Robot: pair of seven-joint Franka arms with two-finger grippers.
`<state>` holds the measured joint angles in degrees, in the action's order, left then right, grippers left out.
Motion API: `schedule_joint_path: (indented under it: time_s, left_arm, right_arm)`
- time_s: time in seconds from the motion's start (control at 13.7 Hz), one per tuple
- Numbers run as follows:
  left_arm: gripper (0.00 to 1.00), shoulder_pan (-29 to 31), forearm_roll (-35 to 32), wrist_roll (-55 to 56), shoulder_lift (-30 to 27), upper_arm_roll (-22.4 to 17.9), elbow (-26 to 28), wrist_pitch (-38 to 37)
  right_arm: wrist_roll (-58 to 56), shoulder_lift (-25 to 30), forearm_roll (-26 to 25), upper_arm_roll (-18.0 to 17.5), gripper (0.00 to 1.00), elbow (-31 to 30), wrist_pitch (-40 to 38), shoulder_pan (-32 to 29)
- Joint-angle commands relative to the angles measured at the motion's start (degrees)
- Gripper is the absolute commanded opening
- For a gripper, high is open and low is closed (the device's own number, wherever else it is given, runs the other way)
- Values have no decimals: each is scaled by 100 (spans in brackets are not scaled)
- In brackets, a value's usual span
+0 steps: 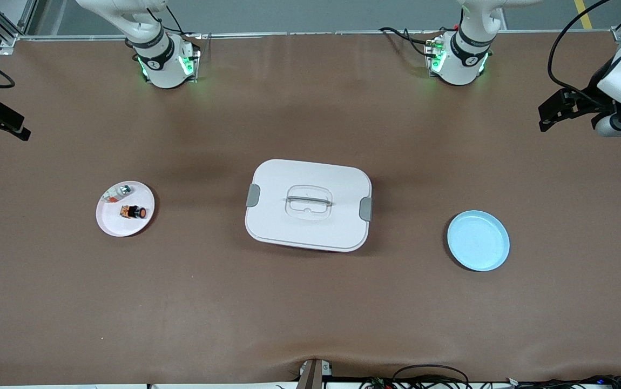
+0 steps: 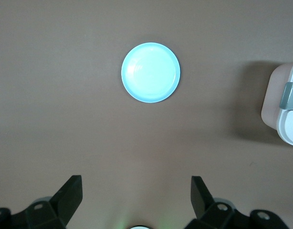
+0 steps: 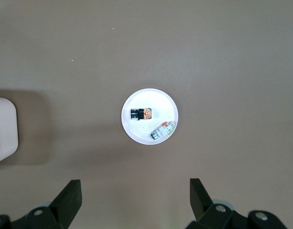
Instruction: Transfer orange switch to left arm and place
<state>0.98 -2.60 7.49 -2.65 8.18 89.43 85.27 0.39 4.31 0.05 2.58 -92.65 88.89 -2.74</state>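
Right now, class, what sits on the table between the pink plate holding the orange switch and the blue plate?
The white box sits between the pink plate, which holds the orange switch, and the blue plate. The front view shows all three in a row.

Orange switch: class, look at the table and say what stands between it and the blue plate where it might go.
The white box stands mid-table, between the pink plate holding the orange switch and the empty blue plate. Nothing visible lies between the open right claw and the switch.

table (image 1: 310, 302): brown mat | on it: pink plate (image 1: 109, 221) | box (image 1: 308, 227) mid-table | blue plate (image 1: 478, 241)
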Motion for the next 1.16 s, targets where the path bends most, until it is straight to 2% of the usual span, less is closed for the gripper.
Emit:
schedule_joint_path:
  time_s: [0.0, 0.36, 0.58, 0.73, 0.95, 1.09]
  left_arm:
    - [100, 52, 93, 7, 10, 17, -92, -63]
    - [100, 61, 102, -63, 19, 8, -101, -63]
    - [100, 61, 110, -81, 19, 8, -101, -63]
    - [100, 61, 102, -81, 19, 8, -92, -63]
    - [100, 61, 102, -89, 19, 8, -66, -72]
    - [100, 52, 102, -81, 19, 8, -57, -81]
  right_arm:
    - [-74, 79, 110, 15, 100, -69, 24, -25]
    - [-48, 53, 92, 6, 100, 1, -64, -16]
    - [-74, -175, 57, 6, 100, -7, -73, -34]
    - [-84, -386, 31, 6, 100, 45, -47, -17]
    - [-118, -1175, 118, 6, 100, 141, 49, -78]
    - [-145, -1415, 101, 6, 100, 379, 24, -105]
